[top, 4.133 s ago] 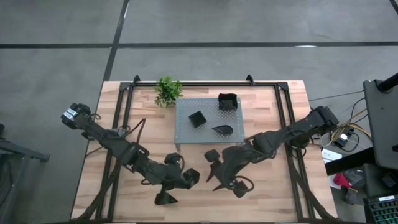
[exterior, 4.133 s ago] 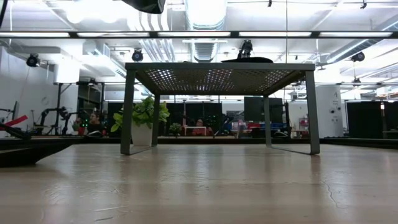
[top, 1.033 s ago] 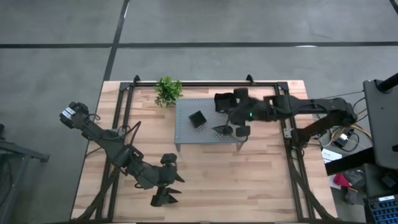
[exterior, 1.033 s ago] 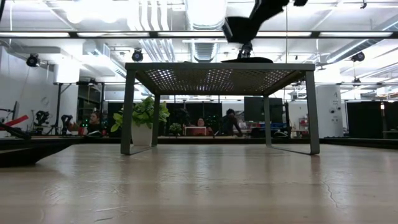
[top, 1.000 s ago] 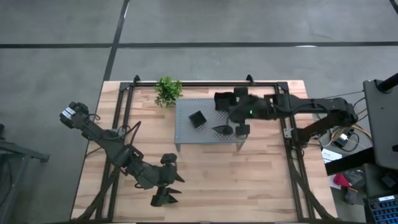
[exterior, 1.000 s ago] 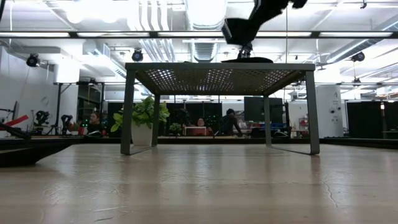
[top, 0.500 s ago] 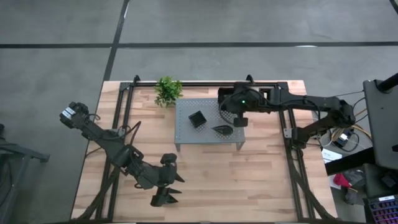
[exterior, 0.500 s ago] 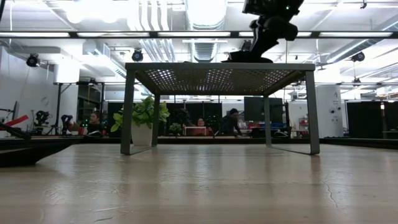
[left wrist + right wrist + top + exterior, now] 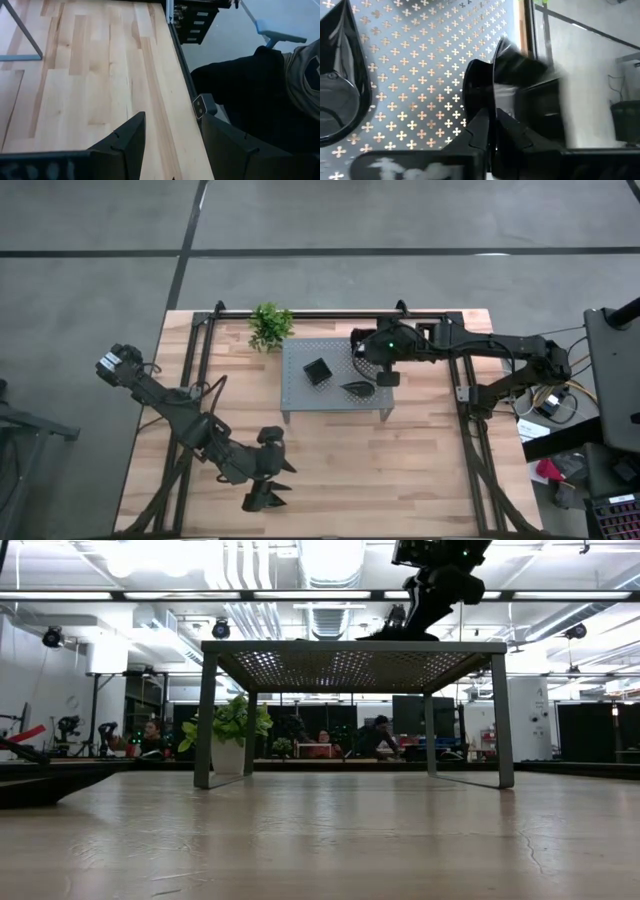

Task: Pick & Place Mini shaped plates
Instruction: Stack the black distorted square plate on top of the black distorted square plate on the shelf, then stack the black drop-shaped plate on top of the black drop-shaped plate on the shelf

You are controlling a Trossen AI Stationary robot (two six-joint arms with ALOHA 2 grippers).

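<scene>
Right claw (image 9: 385, 365) reaches over the perforated stand (image 9: 300, 390), clamped on a black plate (image 9: 505, 65) edge, seen only by its wrist view. Teardrop plate (image 9: 356, 389) lies at its 7 o'clock. Left claw (image 9: 167, 145) idles wide over the counter (image 9: 90, 75).

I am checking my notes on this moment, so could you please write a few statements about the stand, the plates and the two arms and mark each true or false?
1. The right gripper is over the grey perforated stand. True.
2. The green plant stands on top of the stand. False: it stands on the table beside the stand.
3. The left gripper is open. True.
4. The teardrop plate lies on the bare wooden table. False: it lies on the stand.
</scene>
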